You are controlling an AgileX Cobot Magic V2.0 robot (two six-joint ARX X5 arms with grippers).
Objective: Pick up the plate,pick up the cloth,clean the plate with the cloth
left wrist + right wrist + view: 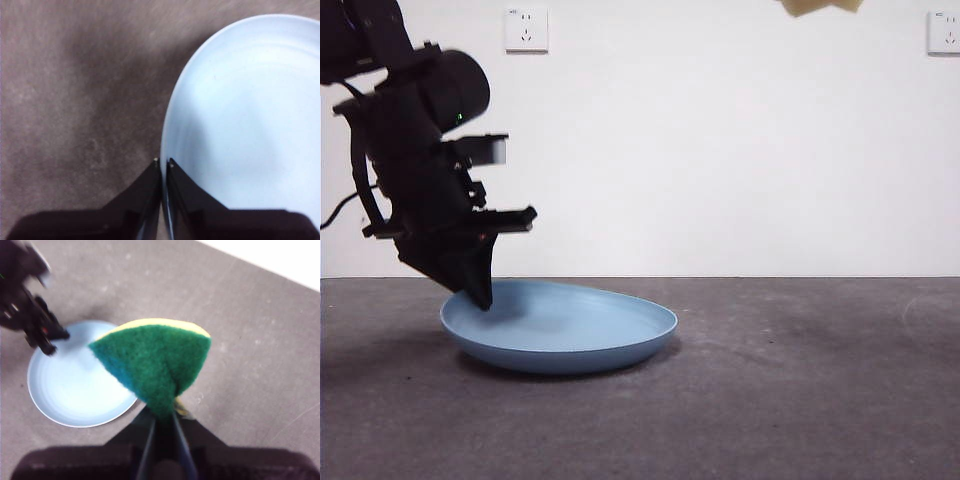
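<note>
One thin rim is all that is gripped of the light-blue plate [560, 328], which lies on the grey table [800, 400], its gripped edge perhaps just lifted, though this cannot be told for sure. The left gripper [163, 162] is set at that edge, its fingers [176, 176] closed to a narrow slit with the rim pinched between them, one finger outside and one over the dish. So shallow a bite on a smooth matte surface could be lost if the plate were raised quickly or tilted; it would then slide free and drop flat, or swing about the grip. The sponge [156, 360], green scouring face outward over yellow foam, is held folded between the closed fingers of the right gripper [165, 415], high above the table and well apart from the plate. Should it be pressed hard against the dish, the plate could be levered out of its narrow hold
</note>
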